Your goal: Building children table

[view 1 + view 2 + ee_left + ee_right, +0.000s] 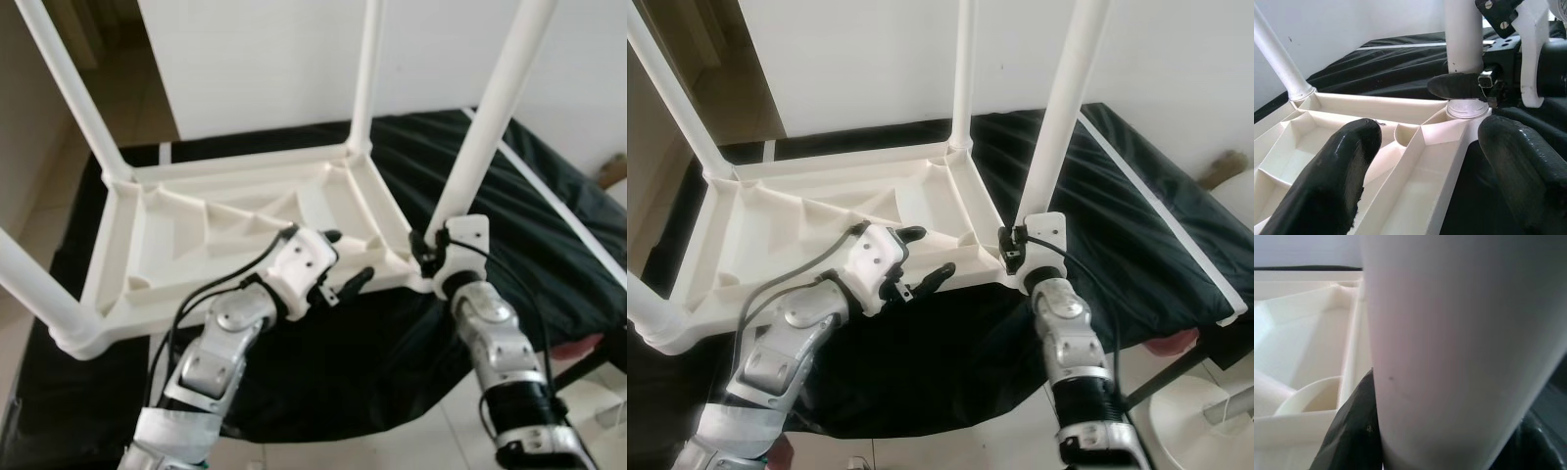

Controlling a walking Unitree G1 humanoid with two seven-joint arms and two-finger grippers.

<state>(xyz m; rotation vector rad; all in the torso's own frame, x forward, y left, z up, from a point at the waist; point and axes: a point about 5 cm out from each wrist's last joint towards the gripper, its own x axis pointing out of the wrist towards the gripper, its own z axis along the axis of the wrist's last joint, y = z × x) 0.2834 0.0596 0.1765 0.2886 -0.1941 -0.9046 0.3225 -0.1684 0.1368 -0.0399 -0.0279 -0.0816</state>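
A white plastic table top (245, 230) lies upside down on a black cloth (549, 225), with four white legs sticking up from its corners. The right claw (431, 257) is at the near right corner and pinches the bottom of the near right leg (490, 127), just above the round socket where the leg sits. In the right wrist view one black finger (1354, 431) presses on the side of that leg, and the leg is so close that it fills about half the view. The left claw (343, 259) is just left of the right claw, at the near edge of the table top. Its two fingers are spread wide and hold nothing; one finger (1327, 181) hangs over the ribbed inside of the top and the other (1528, 166) hangs outside the rim, over the cloth. The rim runs between them. Beyond both claws stands the far right leg (367, 69), and far to the left of the left claw are the far left leg (69, 88) and the near left leg (29, 284). The underside of the top is split into small walled boxes, and they look empty. A white wall (274, 59) stands behind the table. There is open cloth to the right of the right claw, and pale floor (411, 446) below both arms.
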